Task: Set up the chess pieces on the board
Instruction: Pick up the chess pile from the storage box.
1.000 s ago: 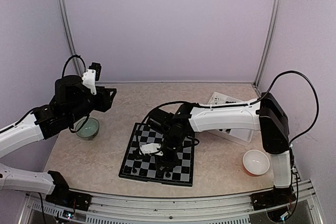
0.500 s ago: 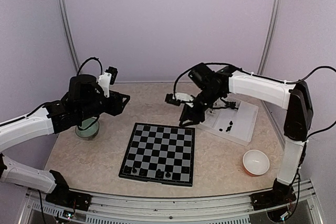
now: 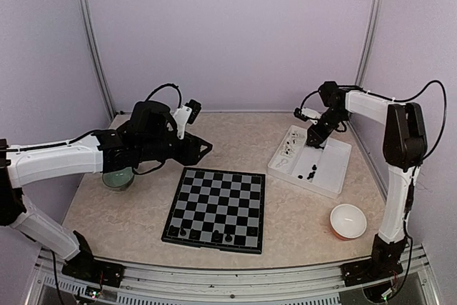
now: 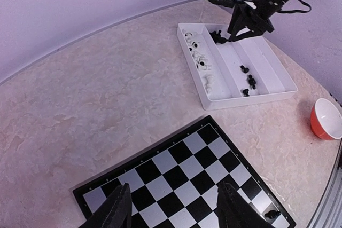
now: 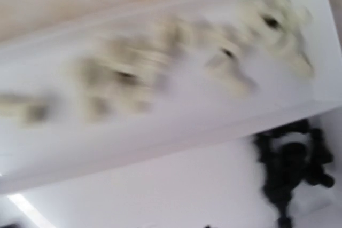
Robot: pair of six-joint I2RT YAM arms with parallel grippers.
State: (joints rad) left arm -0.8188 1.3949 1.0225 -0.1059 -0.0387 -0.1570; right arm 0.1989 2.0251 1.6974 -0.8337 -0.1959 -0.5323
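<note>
Board: we see the flat black-and-grey checked chessboard at lower centre, with four tiny black plastic chess pieces on its near row.
Left tool: spread and empty, over the chessboard's far-left edge.
Tray: the white rectangular compartment tray, right of centre, holds loose black pieces.
Right tool: over the tray's far end; we cannot tell its state.

Top from behind, left wrist above board, right wrist near tray

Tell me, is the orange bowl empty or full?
Empty. In the top view the orange bowl shows only its plain white inside, and nothing lies in it.
</note>
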